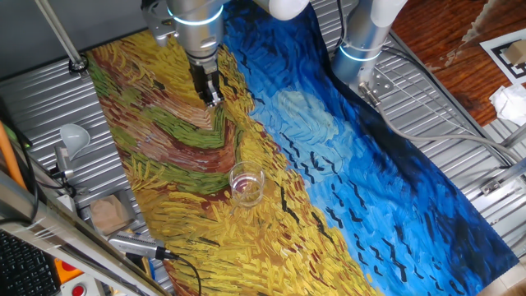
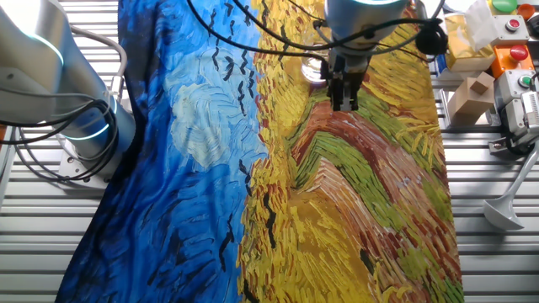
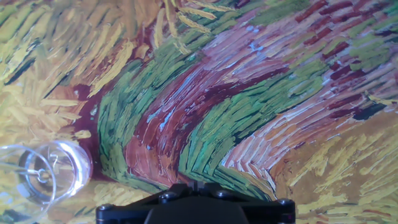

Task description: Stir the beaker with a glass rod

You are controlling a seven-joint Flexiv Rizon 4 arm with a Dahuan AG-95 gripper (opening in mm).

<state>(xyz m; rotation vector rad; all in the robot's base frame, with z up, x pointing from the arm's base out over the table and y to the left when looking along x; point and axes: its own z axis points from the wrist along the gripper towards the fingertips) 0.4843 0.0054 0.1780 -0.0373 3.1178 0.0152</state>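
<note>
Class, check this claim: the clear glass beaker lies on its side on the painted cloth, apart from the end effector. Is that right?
Not quite. The beaker stands upright on the painted cloth, its open rim facing up, as the fixed view from the funnel side shows. It is indeed apart from the end effector.

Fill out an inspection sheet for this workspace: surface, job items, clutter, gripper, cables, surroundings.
Surface: painted cloth in yellow, green and blue covers the table.
Job's things: beaker upright on the yellow part, apart from the gripper; contents cannot be told. Glass rod: nothing seen.
Clutter: white funnel off the cloth on the ribbed metal edge; wooden block near it.
Gripper: gripper above the cloth, fingers pointing down, nothing visible between them; shut.
Cables: black cables hang across above the cloth.
Surroundings: second arm's base stands by the blue side.
</note>
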